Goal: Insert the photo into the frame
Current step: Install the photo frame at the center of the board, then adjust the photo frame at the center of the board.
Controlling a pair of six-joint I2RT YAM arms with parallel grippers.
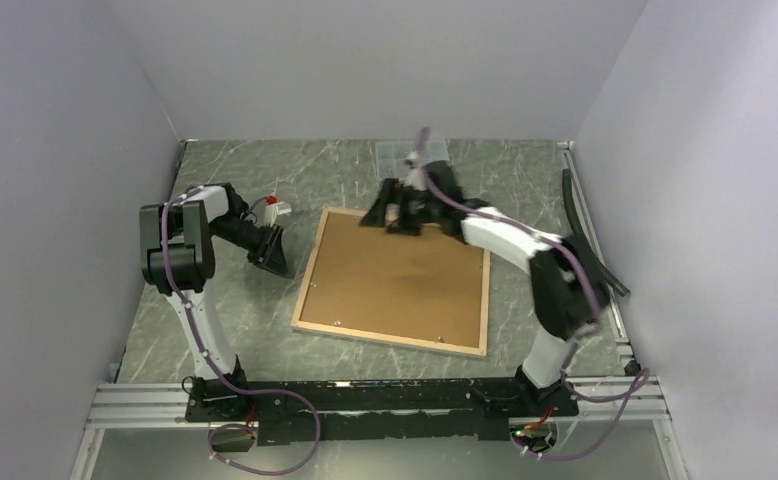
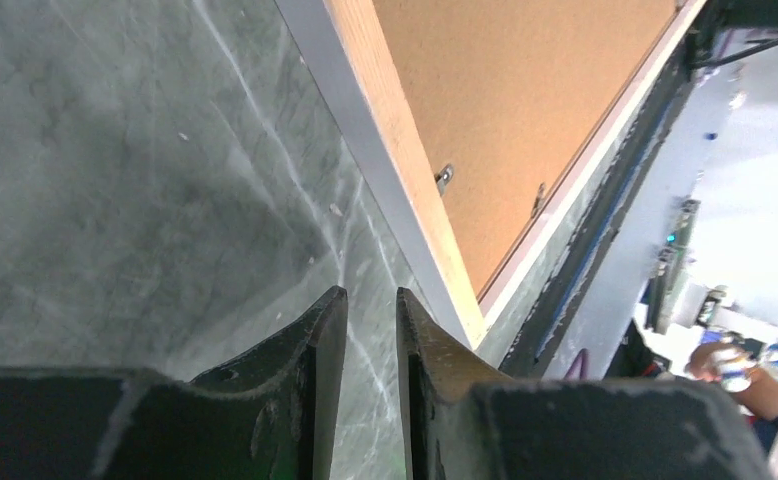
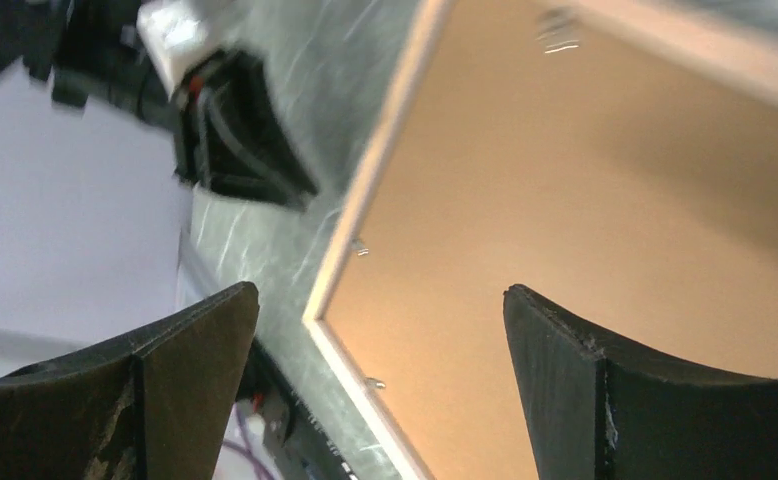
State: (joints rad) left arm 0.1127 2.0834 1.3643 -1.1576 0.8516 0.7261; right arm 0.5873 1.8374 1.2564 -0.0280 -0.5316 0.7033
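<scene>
the worktop (image 1: 265,335) has a grey-green stone pattern with pale veins. near its middle a frame (image 1: 390,339) lies flat, light wood back up and turned a little askew, with a brown backing board (image 1: 395,280) filling its opening. a small clear box (image 1: 395,155) sits at the far edge, apart from the frame.

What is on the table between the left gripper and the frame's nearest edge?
Nothing: only a bare strip of green marbled table separates the left gripper from the frame, shown best in the left wrist view.
</scene>
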